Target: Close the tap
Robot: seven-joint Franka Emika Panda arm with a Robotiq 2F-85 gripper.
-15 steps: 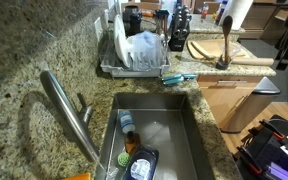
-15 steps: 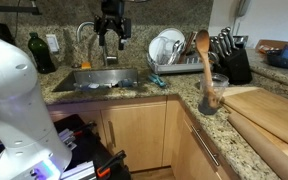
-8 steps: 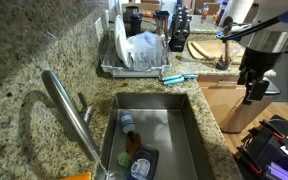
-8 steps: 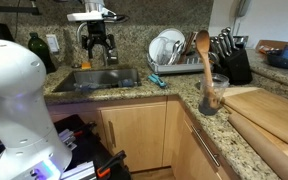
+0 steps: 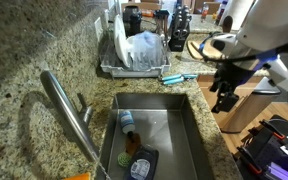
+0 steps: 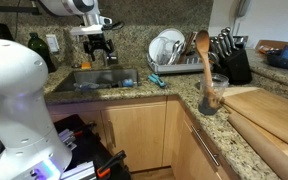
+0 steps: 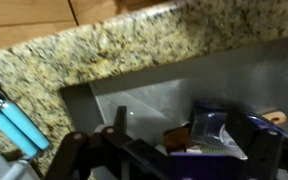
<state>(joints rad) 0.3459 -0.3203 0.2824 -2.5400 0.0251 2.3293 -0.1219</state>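
The tap (image 5: 69,115) is a long brushed-steel spout that slants over the left side of the sink (image 5: 179,130), with a thin lever handle (image 5: 83,106) at its side. My gripper (image 5: 221,103) hangs at the right of the sink, apart from the tap. In an exterior view the gripper (image 6: 101,57) is above the sink's back part and largely covers the tap. In the wrist view the gripper (image 7: 184,145) is open and empty, with its dark fingers (image 7: 119,125) spread wide over the sink. The tap is out of the wrist view.
A tool with two teal handles (image 5: 179,76) lies on the granite between the sink and the dish rack (image 5: 134,55); it also shows in the wrist view (image 7: 9,115). A dark bottle (image 5: 142,163) and small items lie in the sink. A wooden spoon in a jar (image 6: 206,70) stands on the counter.
The arm has moved in from the right toward the sink and come lower. The gripper now hangs over the sink's edge. The tap has not moved.
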